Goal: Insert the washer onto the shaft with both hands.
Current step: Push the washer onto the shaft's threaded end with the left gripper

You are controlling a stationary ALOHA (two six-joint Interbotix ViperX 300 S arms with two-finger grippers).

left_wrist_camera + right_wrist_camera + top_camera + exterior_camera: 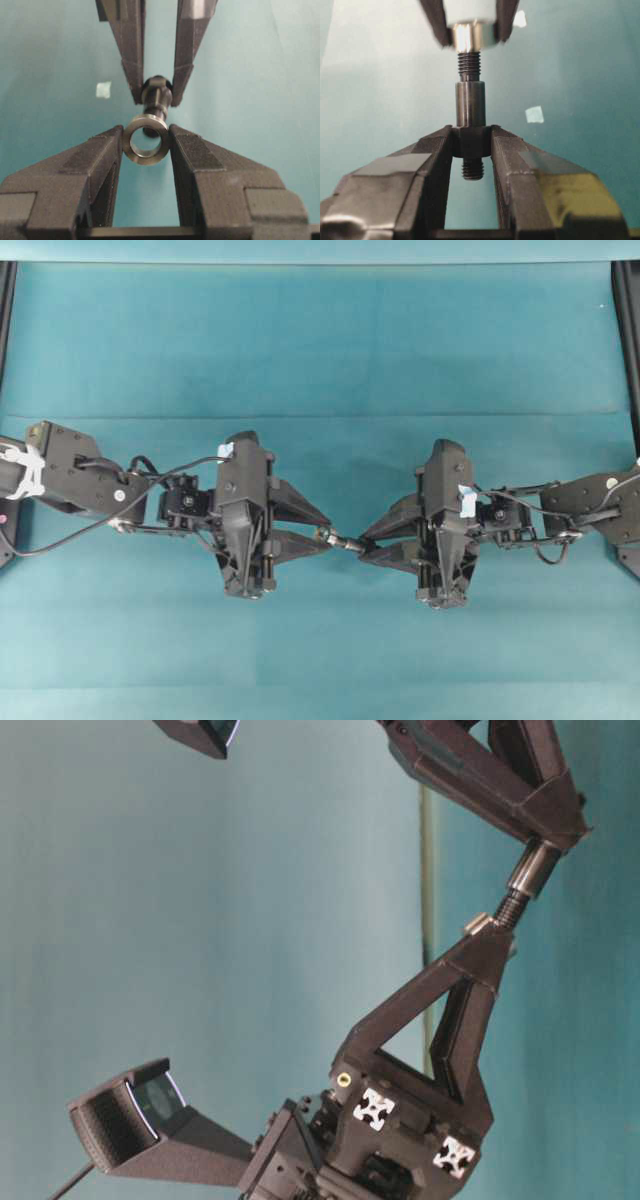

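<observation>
Washer [145, 139] is being gripped by the left claw [145, 142], its hole meeting the threaded tip of the shaft [470, 102], which is being clamped by the right claw [471, 141]. Jamming on the threads is being risked if the ring is tilted or off-centre.

Two black robot claws meet tip to tip against a teal backdrop. The lower claw [487, 952] grips a small silvery washer [478, 924] between its pointed fingers. The upper claw [556, 838] clamps a dark metal shaft [527, 875], its threaded end pointing down at the washer. A boxy black camera housing [130, 1120] sits at lower left.
</observation>
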